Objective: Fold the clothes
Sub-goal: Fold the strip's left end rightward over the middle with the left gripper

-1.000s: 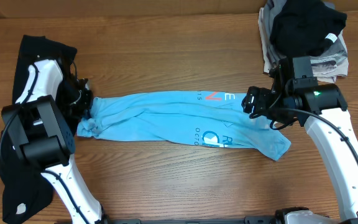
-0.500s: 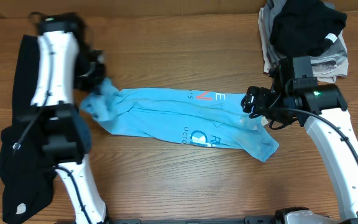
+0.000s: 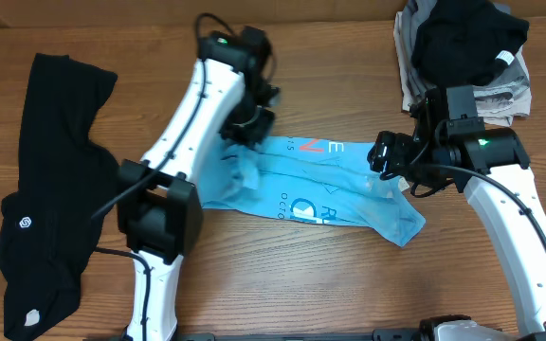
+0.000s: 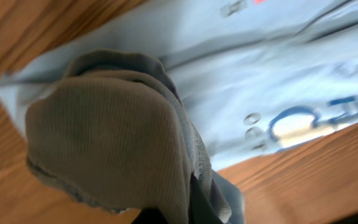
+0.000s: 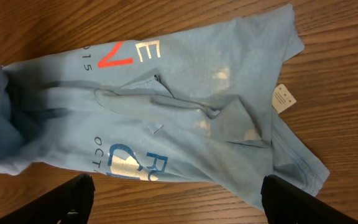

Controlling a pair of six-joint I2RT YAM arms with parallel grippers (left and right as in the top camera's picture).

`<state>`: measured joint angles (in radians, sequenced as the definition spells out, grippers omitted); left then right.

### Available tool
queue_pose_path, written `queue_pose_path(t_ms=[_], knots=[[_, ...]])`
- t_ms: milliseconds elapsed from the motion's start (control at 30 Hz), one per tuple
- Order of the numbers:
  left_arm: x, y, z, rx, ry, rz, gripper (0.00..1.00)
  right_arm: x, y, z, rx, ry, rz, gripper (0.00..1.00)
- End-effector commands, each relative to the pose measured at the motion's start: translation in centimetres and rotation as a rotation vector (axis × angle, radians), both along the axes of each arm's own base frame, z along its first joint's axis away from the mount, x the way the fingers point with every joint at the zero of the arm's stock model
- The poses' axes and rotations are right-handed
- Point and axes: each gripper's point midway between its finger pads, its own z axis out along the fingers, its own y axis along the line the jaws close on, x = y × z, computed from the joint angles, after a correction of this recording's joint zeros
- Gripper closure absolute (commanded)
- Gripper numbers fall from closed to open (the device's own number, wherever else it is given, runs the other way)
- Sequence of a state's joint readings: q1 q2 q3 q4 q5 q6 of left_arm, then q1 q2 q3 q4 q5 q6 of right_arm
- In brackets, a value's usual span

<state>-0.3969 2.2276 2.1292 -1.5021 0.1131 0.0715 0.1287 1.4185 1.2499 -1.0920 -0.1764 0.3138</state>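
Note:
The light blue T-shirt [image 3: 325, 185] lies bunched lengthwise across the table's middle, with red and white lettering on top. My left gripper [image 3: 246, 131] is shut on the shirt's left end, holding it lifted over the shirt's own left part. In the left wrist view that bunched end [image 4: 110, 137] hangs from my left gripper [image 4: 185, 216], above the flat shirt [image 4: 260, 74]. My right gripper [image 3: 387, 156] hovers open over the shirt's right part. In the right wrist view the right gripper [image 5: 179, 205] stands wide, with only the shirt [image 5: 185, 106] and the table below. The long black garment [image 3: 45, 199] lies at the far left.
A pile of dark and grey clothes [image 3: 463, 47] sits on the table at the back right corner. A white label [image 5: 283, 98] sticks out at the shirt's edge. Bare wooden table [image 3: 282, 275] shows in front of the shirt.
My left arm has swung from the table's far left to the right, carrying the shirt's left end over toward the middle. The shirt now looks shorter. The right arm has not moved.

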Motion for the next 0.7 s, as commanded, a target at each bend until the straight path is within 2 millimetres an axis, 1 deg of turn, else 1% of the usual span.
queue_pose_path(t_ms=[0, 67, 100, 167, 200, 300, 400, 533, 633, 667], knots=[[0.0, -2.6, 0.6, -0.037, -0.038, -0.002, 0.96, 0.1, 0.1, 0.0, 0.001, -0.004, 0.004, 0.11], [0.3, -4.1, 0.5, -0.053, -0.069, -0.011, 0.95, 0.1, 0.0, 0.0, -0.002, -0.005, 0.003, 0.11], [0.4, -4.6, 0.5, -0.060, -0.081, -0.012, 0.83, 0.1, 0.0, 0.0, -0.003, -0.005, 0.003, 0.11], [0.4, -5.2, 0.6, -0.067, -0.091, -0.024, 0.41, 0.1, 0.0, 0.0, -0.003, -0.005, 0.003, 0.11], [0.3, -5.3, 0.6, -0.069, -0.092, -0.028, 0.32, 0.1, 0.0, 0.0, -0.003, -0.005, 0.003, 0.11], [0.0, -6.0, 0.6, -0.078, -0.091, -0.041, 0.24, 0.1, 0.0, 0.0, -0.002, -0.005, 0.000, 0.11], [-0.3, -6.7, 0.7, -0.111, -0.079, -0.048, 0.23, 0.1, -0.3, -0.1, -0.002, -0.003, -0.009, 0.11], [0.2, -6.8, 0.9, -0.120, -0.098, -0.066, 0.23, 0.1, -1.0, -0.1, -0.003, 0.004, -0.031, 0.11], [1.0, -5.9, 2.3, -0.126, -0.119, -0.045, 0.20, -0.2, -1.6, -0.3, -0.002, 0.026, -0.058, 0.10], [1.3, -5.6, 3.1, -0.131, -0.131, -0.038, 0.18, -0.5, -1.8, -0.5, 0.000, 0.041, -0.072, 0.05]])
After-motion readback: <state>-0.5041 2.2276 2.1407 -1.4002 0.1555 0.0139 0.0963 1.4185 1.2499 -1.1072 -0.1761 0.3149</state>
